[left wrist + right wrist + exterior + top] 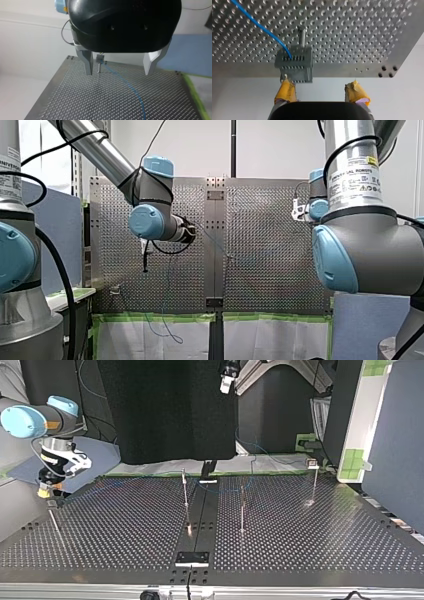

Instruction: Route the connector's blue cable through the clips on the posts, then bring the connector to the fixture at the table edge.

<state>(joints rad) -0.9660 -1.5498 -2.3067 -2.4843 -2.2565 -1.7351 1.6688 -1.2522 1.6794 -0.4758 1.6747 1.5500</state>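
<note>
A: Report the state of our right gripper (320, 82).

B: The jaws are set wide. Our yellow pads (285, 91) stand well apart with nothing between them. In the top view we find this gripper at 9 o'clock, over the edge of the table (325, 535).

A: Locate the connector (294, 65).

B: It sits just ahead of one yellow pad. We cannot tell whether the pad tip touches it, and it is not clamped. A thin post (301, 37) shows beyond it, against the perforated plate. In the top view the connector lies at 6 o'clock from the right gripper, close under it.

A: And the blue cable (262, 26)?

B: It enters the connector's slotted face and runs away across the plate.

A: Report our left gripper (117, 74).

B: It is also wide. The metal fingers (87, 62) are empty and hang above the plate. In the top view it is at 12 o'clock, high, well apart from the posts. In its wrist view a small grey piece (99, 58) on a thin stem shows between the fingers, far ahead and near one of them. The cable curves from it across the plate.

A: What other posts do we see?

B: In the top view, a middle post (185, 495) and a second post (242, 510) stand near centre. An end post (314, 482) stands toward 3 o'clock.
</note>
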